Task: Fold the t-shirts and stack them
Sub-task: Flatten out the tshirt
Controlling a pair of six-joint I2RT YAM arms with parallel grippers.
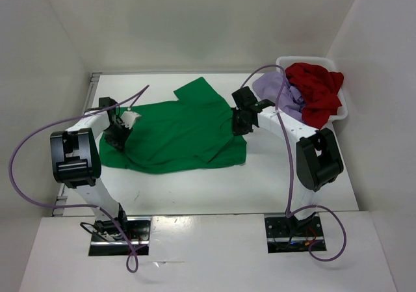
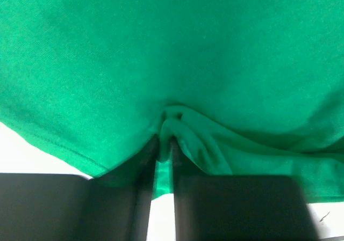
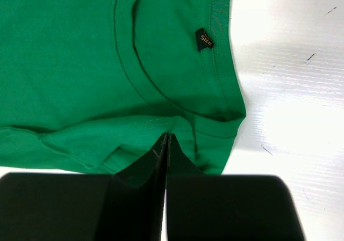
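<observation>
The bright green t-shirt [image 1: 175, 132] lies spread across the middle of the table, one sleeve pointing to the back. My left gripper [image 1: 119, 134] is at its left end, slightly open around a small raised fold of the green t-shirt [image 2: 172, 53]; the left gripper [image 2: 165, 141] shows the cloth between its tips. My right gripper [image 1: 239, 124] is at the shirt's right end. In the right wrist view the right gripper [image 3: 167, 138] is shut on the green t-shirt [image 3: 70, 53] just beside the collar and its black size label [image 3: 203, 39]. The dark red t-shirt [image 1: 315, 87] and the pale lavender t-shirt [image 1: 273, 87] lie in the basket.
The white basket [image 1: 342, 110] stands at the back right corner, close behind the right arm. White walls enclose the table on the left, back and right. Purple cables loop from both arms.
</observation>
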